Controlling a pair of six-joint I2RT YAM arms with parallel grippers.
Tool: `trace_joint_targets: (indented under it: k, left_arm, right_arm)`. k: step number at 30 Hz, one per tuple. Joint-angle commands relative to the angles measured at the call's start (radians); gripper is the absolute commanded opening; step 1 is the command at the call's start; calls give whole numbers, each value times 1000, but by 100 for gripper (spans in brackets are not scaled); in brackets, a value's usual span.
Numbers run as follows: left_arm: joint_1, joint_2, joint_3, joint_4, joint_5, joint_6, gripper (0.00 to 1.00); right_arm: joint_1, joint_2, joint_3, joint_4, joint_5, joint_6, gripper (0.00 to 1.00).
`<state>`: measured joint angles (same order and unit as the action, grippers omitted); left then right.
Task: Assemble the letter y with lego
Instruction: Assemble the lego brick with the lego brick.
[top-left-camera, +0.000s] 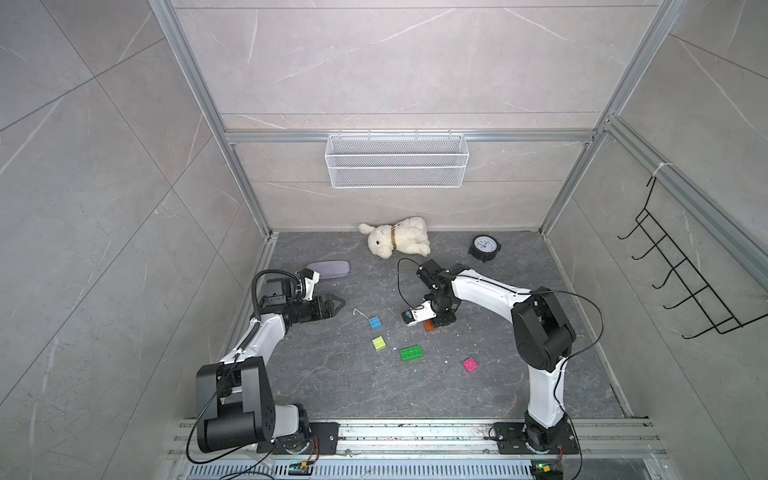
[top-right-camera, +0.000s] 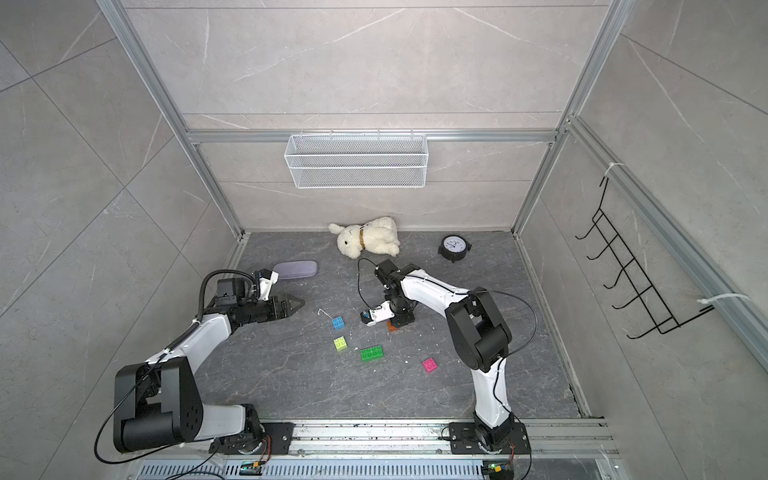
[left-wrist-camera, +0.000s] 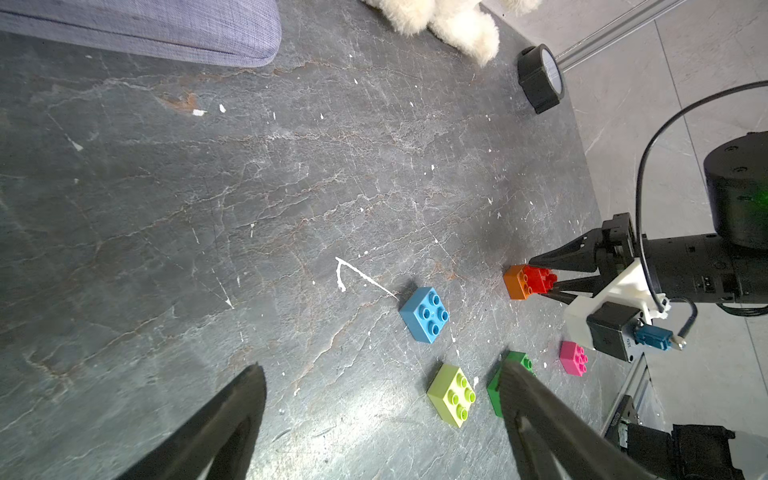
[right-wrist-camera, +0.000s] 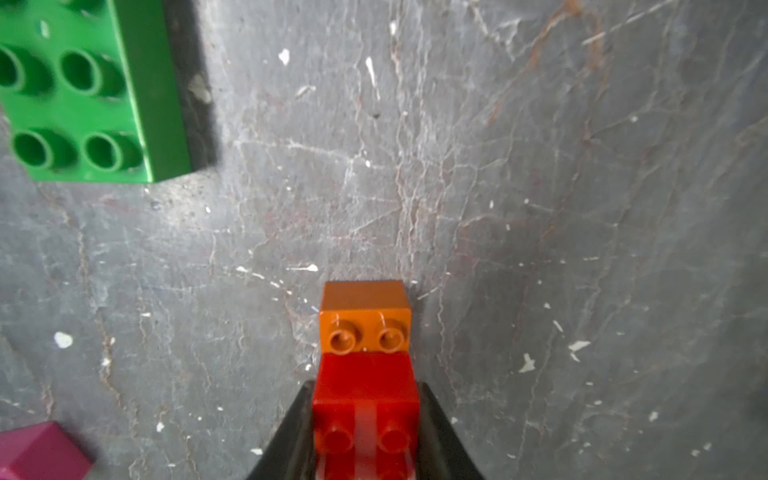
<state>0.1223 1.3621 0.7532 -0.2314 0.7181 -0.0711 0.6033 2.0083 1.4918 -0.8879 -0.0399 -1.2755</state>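
Right gripper (right-wrist-camera: 365, 386) clamped a red brick (right-wrist-camera: 365, 370) against the orange brick (right-wrist-camera: 365, 307), likely joining them. Left gripper (left-wrist-camera: 380, 368) hung open, empty.

White arms (top-left-camera: 266, 328), black joints (top-left-camera: 540, 328), black cables (top-left-camera: 590, 316)

Right wrist view: red brick (right-wrist-camera: 365, 399) blurred and cut by the frame edge; green brick (right-wrist-camera: 83, 91) and pink brick (right-wrist-camera: 37, 453) also cropped
Both top views: red brick covered by the right wrist camera (top-left-camera: 419, 314), only a sliver of orange brick (top-left-camera: 428, 326) shown; clock (top-left-camera: 485, 245) dial too small to be read
Left wrist view: green brick masked in part by a finger (left-wrist-camera: 513, 386) of the left gripper (left-wrist-camera: 380, 370); plush rabbit (left-wrist-camera: 449, 20) cropped
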Motion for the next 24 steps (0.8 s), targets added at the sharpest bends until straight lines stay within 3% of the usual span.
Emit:
trace_joint_targets:
  k: [1,24]
  left_arm:
    - [-2,4,-2,9,22,8,91]
    - [-4,8,-1,10,24,3,90]
  right_arm:
    - [-1,63,-33,-94,67,23,16]
    - [-18,91,21,-147,91,224,14]
